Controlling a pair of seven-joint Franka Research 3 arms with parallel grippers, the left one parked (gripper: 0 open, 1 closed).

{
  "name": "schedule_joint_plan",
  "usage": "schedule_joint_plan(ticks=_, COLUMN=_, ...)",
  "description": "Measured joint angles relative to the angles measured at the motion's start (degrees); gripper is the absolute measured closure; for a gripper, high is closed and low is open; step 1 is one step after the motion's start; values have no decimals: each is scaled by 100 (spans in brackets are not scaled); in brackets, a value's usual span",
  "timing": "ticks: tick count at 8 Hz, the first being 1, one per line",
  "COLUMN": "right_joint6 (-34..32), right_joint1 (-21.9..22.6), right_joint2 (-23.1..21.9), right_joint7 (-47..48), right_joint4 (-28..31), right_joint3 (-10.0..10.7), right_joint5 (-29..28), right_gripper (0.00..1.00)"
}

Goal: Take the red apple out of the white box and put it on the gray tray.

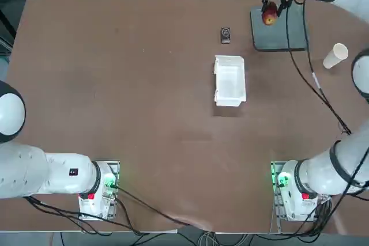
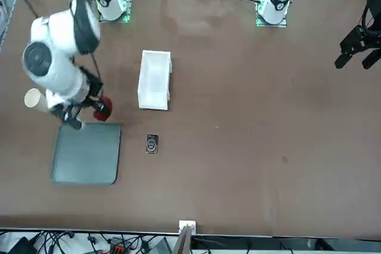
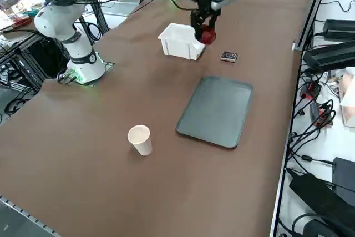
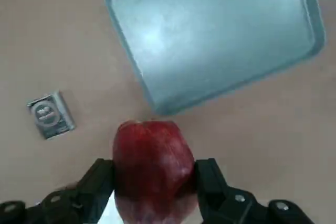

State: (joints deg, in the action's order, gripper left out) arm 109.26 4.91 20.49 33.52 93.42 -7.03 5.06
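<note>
The right tool (image 4: 155,190) grips the red apple (image 4: 152,169), dark and glossy, apparently yellow-patched.

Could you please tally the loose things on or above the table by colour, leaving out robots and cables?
White: 2 (box, paper cup)
Gray: 1 (tray)
Red: 1 (apple, held in the right pincer)
Black and silver: 1 (small block)
Total: 5

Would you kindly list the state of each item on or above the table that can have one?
Black two-finger right gripper: closed on the apple, raised.
Round red apple: held, off the tray.
White rectangular bin: open-topped, empty.
Flat gray tray: empty.
White paper cup: upright.
</note>
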Motion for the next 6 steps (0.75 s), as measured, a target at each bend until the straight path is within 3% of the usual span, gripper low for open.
schedule_joint_plan(ticks=3, right_joint6=147, right_joint1=-600, right_joint2=1192, right_joint7=-1242, right_joint4=-809, right_joint3=24, right_joint5=156, right_gripper=14)
schedule_joint_plan(ticks=6, right_joint6=618, right_joint1=-1090, right_joint2=1946, right_joint7=-1931, right_joint4=-1047, right_joint3=30, right_joint5=159, right_gripper=15)
